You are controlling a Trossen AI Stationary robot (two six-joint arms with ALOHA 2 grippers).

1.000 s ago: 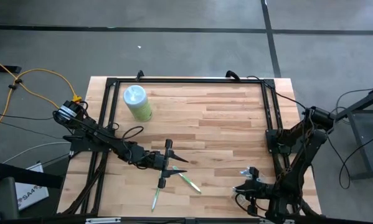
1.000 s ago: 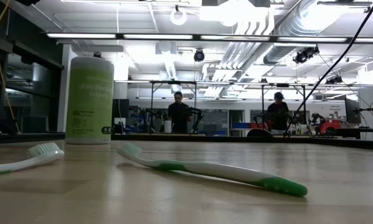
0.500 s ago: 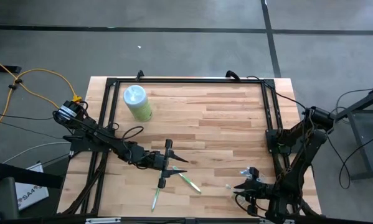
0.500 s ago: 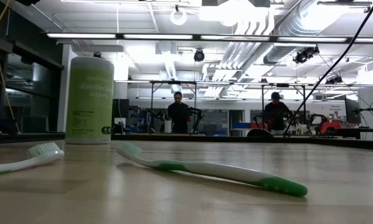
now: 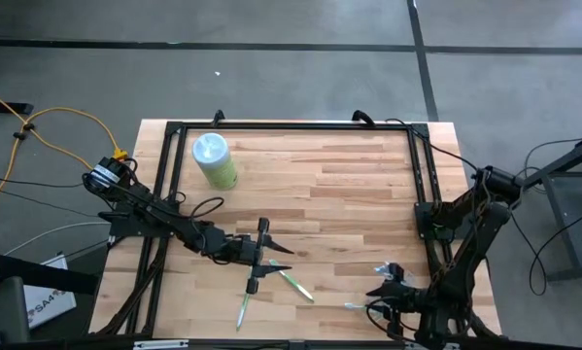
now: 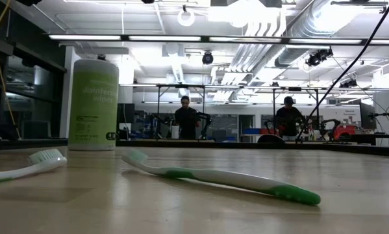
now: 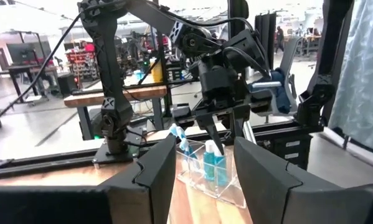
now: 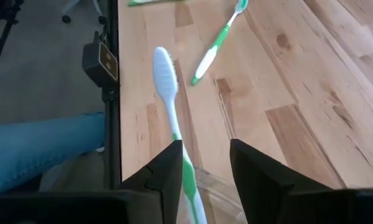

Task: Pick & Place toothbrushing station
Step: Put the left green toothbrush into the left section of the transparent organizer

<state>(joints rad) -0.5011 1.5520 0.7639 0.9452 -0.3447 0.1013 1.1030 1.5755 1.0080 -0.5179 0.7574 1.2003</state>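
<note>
Wood planks make the table (image 5: 349, 194) in the high view. The left hand (image 5: 276, 258) is seen high over the middle of it, and two toothbrushes lie below its fingers: a slanted toothbrush (image 5: 295, 284) and a paler toothbrush (image 5: 242, 311). A pale-green canister (image 5: 214, 160) stands well apart from this hand, behind it. The right hand (image 5: 380, 290) is placed near the table's front corner on its own side, with a small toothbrush (image 5: 354, 305) between its fingers.

In the low view no hand is shown. A green-handled toothbrush (image 6: 213, 177) lies flat on the table, a white bristle head (image 6: 45, 157) lies next to it, and the canister (image 6: 93, 104) stands upright behind. Two persons (image 6: 186, 120) are seen far off in the room.

In the left wrist view the left hand (image 7: 206, 142) is open, with nothing between its fingers. Straight ahead of it a clear cup (image 7: 226, 190) stands with blue items (image 7: 211, 165) upright inside, and the right hand (image 7: 220, 134) hangs directly above this cup.

In the right wrist view the right hand (image 8: 206, 144) has its fingers apart, wider than the thin handle of the white and green toothbrush (image 8: 167, 93) that rises between them, close to one finger. Whether the handle is touched cannot be told. A green toothbrush (image 8: 214, 46) lies on the table farther ahead.
</note>
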